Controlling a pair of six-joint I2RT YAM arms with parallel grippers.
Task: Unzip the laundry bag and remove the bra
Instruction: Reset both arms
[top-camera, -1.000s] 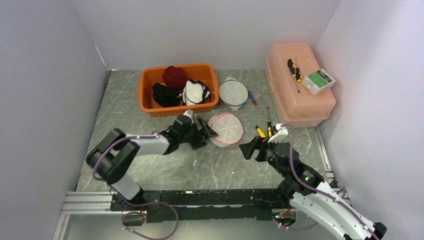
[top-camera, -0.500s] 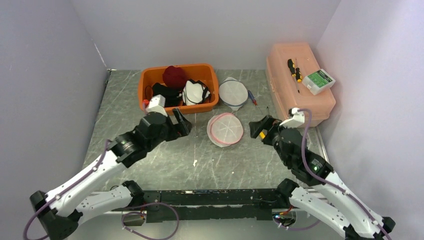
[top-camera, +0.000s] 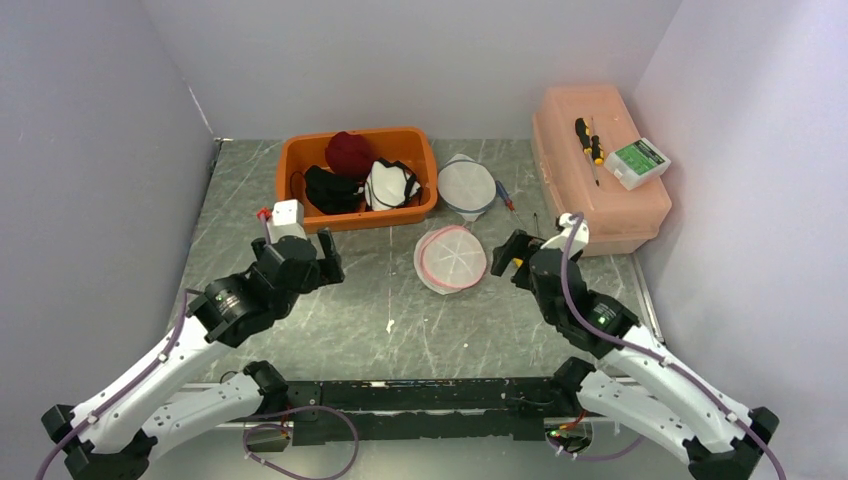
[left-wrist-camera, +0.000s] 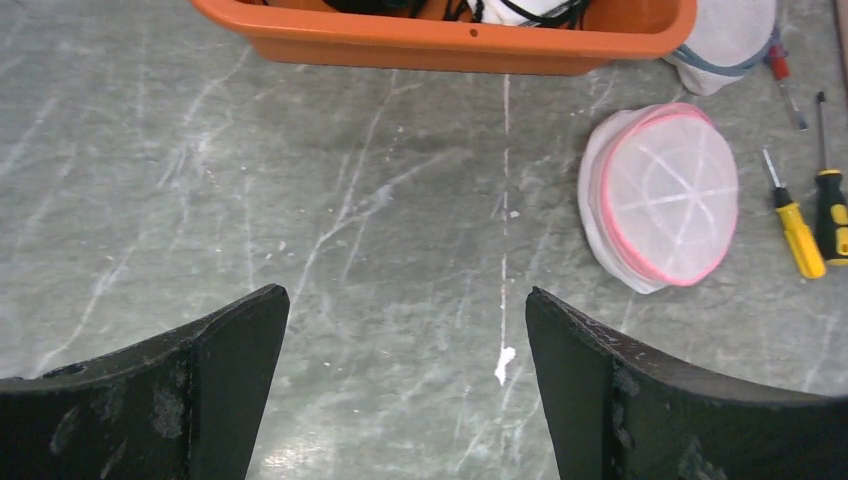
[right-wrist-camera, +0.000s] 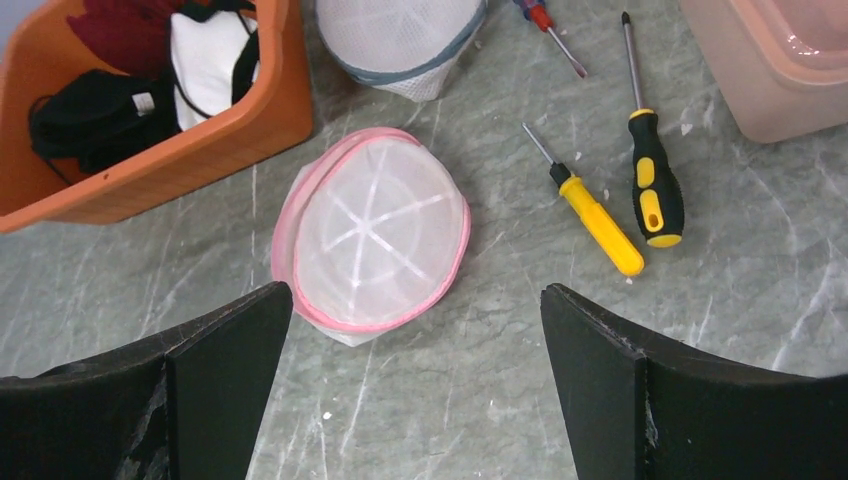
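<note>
working with the left gripper (left-wrist-camera: 405, 300) spread wide and empty, up off the table (top-camera: 420, 330) to the left of the laundry bag (top-camera: 452, 258); likewise with the right gripper (right-wrist-camera: 415, 295), wide and empty, just right of it. lying flat mid-table, pink-rimmed, just near of the orange bin (top-camera: 360, 215), touched by neither. likely to skid or fold if pinched from one side only, being light mesh on what looks a slick top. easy to mistake for the second mesh bag (top-camera: 467, 185), blue-rimmed, just beyond. could knock the two screwdrivers (right-wrist-camera: 600, 225) lying close on the right during a sweep in. cannot make out the zip pull, so risks closing on bare mesh instead. underneath, grey-green marbling with pale streaks and a white fleck; around, plain pale walls left, far and right, plus a pink storage box (top-camera: 590, 205) at far right.
</note>
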